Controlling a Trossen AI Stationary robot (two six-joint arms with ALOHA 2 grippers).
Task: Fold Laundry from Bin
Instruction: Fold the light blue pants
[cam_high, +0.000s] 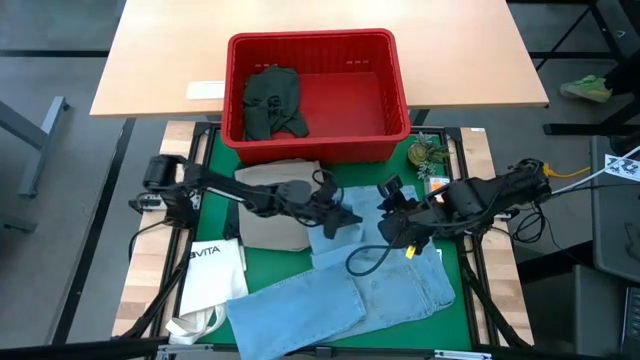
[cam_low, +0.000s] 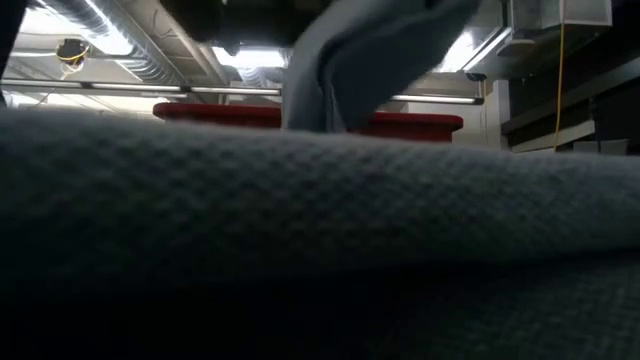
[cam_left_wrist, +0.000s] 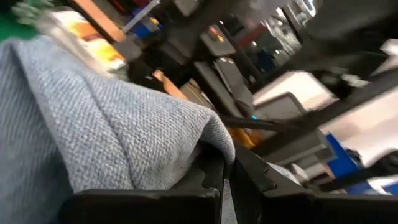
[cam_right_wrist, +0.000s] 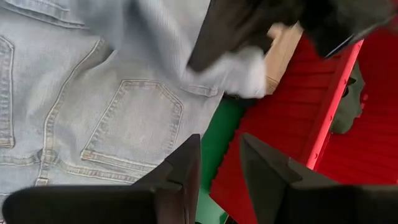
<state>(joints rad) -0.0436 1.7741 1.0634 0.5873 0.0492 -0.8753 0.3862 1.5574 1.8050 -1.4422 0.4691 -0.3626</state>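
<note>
My left gripper (cam_high: 350, 216) is shut on part of the light blue jeans (cam_high: 335, 240) over the green mat, beside the folded khaki trousers (cam_high: 275, 205). In the low view the held part hangs down in front of the red bin (cam_low: 300, 115). The bin (cam_high: 318, 45) stands at the far side, and a dark green garment (cam_high: 270, 100) lies in its left half. My right gripper (cam_right_wrist: 217, 168) hovers open right of the held part, above the jeans' back pockets (cam_right_wrist: 134, 121), with nothing between its fingers. My left gripper pinches the light blue jeans at a bunched fold (cam_left_wrist: 211, 146) between its two shut fingers (cam_left_wrist: 249, 180). The fingers come nearly level from the table's left. The cloth drapes over and beside the fingers and hangs below them; it runs down into the rest of the jeans.
A white VITA tote bag (cam_high: 210, 275) lies at the near left of the mat. A small greenish object (cam_high: 428, 155) sits at the mat's far right corner. The bin's near wall (cam_right_wrist: 273, 124) is close beyond my right gripper. A pale wooden table (cam_high: 150, 60) carries the bin.
</note>
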